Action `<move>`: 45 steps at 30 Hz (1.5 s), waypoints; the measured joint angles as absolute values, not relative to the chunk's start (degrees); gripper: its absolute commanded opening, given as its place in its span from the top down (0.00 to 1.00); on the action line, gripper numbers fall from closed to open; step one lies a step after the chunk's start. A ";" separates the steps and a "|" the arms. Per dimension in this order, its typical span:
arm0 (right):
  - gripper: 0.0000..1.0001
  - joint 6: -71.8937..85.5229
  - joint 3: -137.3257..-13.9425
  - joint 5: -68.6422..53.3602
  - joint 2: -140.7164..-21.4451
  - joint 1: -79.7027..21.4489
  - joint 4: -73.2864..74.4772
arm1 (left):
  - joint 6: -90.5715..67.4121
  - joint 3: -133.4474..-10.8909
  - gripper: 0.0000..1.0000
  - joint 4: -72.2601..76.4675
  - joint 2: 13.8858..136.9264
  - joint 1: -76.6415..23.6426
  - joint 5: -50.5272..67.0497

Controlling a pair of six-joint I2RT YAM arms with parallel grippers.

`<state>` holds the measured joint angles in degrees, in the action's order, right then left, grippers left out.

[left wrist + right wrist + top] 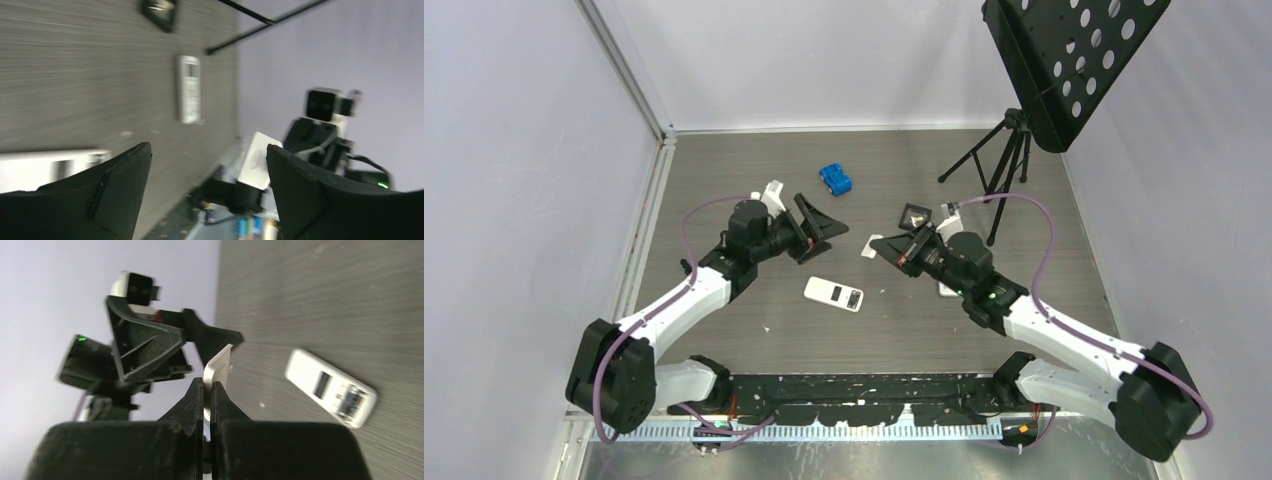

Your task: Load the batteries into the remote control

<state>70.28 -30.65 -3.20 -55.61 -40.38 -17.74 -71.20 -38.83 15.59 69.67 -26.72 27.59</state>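
2 grippers are seen. L gripper (pixel 207 150) is spread wide, nothing held. R gripper (pixel 209 385) is clenched on 1 thin white piece (pixel 220 362). 1 remote control (pixel 834 293) is laid flat on the table (pixel 724 170) between the arms, apart from both. 1 blue toy car (pixel 835 179) is set further back.

Overhead view bright, evenly lit and sharp, with only soft, faint shadows on the table (pixel 754 170). Both wrist views are motion-blurred: wood grain streaked, remote control (pixel 330 387) smeared at its edges. No glare.
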 measured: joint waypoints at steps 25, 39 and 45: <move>1.00 70.70 -31.51 -9.37 -86.26 -45.06 -20.47 | -40.18 -36.60 0.42 -16.47 78.54 -20.23 12.21; 1.00 71.13 -31.68 -10.04 -89.23 -45.06 -22.70 | -39.92 -36.60 0.45 -16.43 78.81 -20.12 12.21; 1.00 72.10 -31.73 -10.61 -90.08 -45.04 -23.92 | -39.92 -36.60 0.47 -16.21 79.02 -20.12 12.36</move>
